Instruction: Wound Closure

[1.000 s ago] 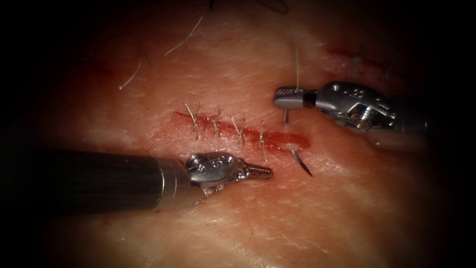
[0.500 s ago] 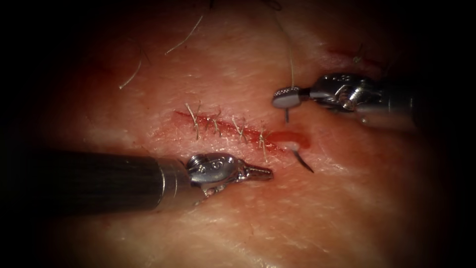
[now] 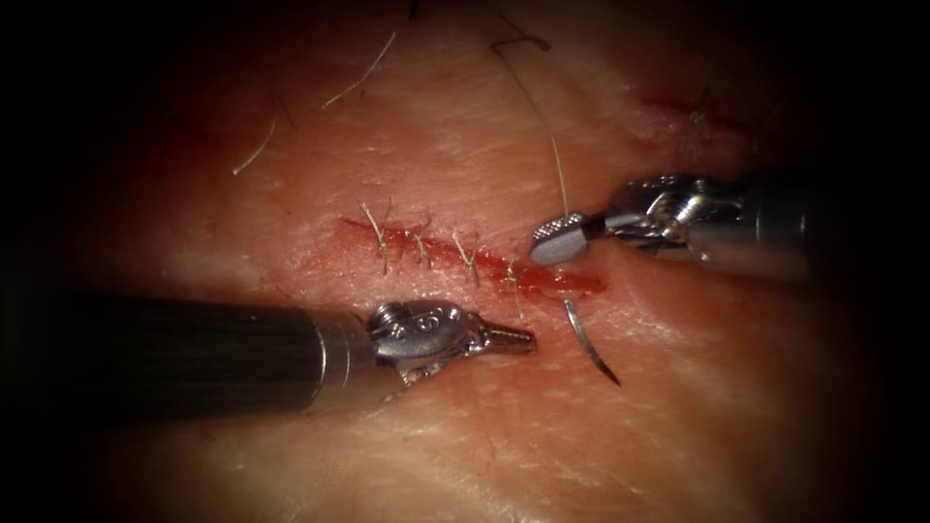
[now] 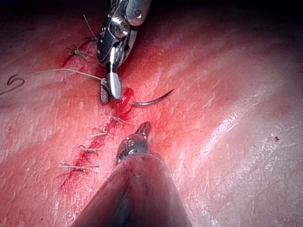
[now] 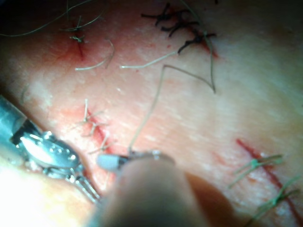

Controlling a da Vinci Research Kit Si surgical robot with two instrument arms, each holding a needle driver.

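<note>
Right gripper [image 3: 560,239] is clamped on the tail of the needle [image 3: 591,339] at the right end of the cut [image 3: 465,257], and against a second ago it has come down to the tissue [image 3: 465,436] and turned, so more of the curve now stands out on the near side. The needle's middle is buried under the wound edge; its pointed half is free, with the tip aimed down and to the right, away from the cut. Thread [image 3: 542,126] runs up from the right gripper across the far tissue. Just left of that exposed point rests the left gripper [image 3: 518,338], narrow and holding nothing, its tip aimed at the needle and nearer to the point than the right tool is. The needle's long axis lies across the cut, so the free tip sits in line with the left gripper's reach. Four finished stitches [image 3: 441,247] cross the cut further left, with red fluid [image 3: 572,281] pooled at its right end. Loose thread ends [image 3: 358,73] lie on the far tissue.
</note>
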